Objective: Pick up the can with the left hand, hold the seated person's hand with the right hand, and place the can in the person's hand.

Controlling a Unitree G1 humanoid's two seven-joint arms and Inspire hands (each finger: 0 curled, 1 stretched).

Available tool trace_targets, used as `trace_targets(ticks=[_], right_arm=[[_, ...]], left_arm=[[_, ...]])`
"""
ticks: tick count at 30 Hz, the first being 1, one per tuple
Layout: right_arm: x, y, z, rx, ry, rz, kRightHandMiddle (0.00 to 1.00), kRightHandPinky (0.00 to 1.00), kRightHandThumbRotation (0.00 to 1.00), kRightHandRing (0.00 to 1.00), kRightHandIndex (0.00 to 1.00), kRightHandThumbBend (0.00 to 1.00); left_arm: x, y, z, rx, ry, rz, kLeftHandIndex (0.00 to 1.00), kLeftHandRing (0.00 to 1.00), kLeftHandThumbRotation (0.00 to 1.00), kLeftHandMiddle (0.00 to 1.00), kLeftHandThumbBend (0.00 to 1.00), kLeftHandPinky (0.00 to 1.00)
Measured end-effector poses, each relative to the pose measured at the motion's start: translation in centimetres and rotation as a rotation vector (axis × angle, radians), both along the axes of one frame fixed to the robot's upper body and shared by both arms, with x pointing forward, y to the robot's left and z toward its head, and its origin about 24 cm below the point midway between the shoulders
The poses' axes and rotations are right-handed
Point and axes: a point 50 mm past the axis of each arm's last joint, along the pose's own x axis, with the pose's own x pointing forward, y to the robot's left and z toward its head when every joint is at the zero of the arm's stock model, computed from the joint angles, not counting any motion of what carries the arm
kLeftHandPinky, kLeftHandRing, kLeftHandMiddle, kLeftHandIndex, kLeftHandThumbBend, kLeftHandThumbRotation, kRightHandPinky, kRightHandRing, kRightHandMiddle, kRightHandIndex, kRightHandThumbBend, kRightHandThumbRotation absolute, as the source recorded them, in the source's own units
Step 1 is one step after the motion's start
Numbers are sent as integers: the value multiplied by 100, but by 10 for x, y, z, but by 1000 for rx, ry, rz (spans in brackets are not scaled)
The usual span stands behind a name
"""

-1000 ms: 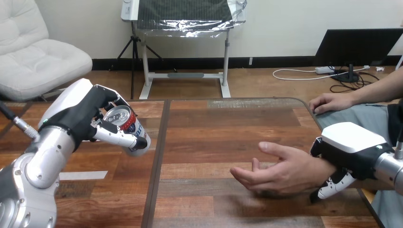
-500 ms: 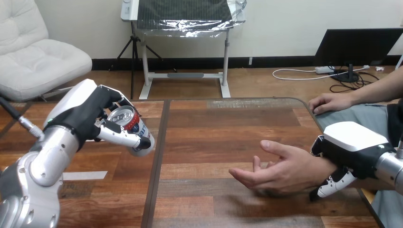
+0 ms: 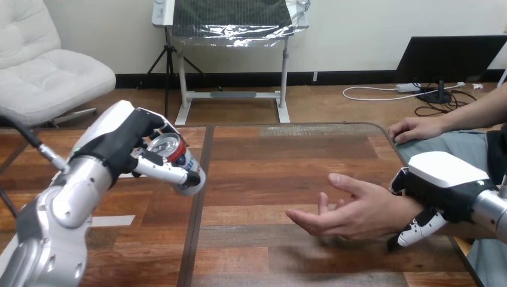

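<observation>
Tilted can (image 3: 182, 164) inside curled left hand (image 3: 122, 140) above tabletop (image 3: 269, 161), right hand (image 3: 442, 182) clasped round person's wrist (image 3: 397, 209), person's hand (image 3: 344, 212) palm-up just beyond it

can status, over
Left robot hand shut on can, tilted above the table. Right robot hand curled round person's wrist. Person's hand open, palm up; path bare.

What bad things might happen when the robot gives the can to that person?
The can is tilted in the left hand, above the table, so it might slip and fall. The person's hand is open but far off to the right, so the can may miss the palm. The right hand is curled round the person's wrist; squeezing too hard might hurt.
</observation>
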Motion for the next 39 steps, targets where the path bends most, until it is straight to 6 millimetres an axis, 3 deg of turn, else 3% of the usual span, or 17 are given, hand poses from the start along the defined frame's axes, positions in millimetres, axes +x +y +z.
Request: trace_targets(ticks=[14, 39], right_arm=[[3, 5, 3, 34, 4, -11, 32, 17, 37, 24, 39, 88], [10, 21, 14, 87, -12, 20, 37, 23, 36, 30, 41, 90]], left_arm=[[10, -15, -6, -16, -2, -46, 50, 24, 0, 35, 65, 16], [30, -42, -19, -55, 10, -123, 50, 29, 0, 38, 66, 21]])
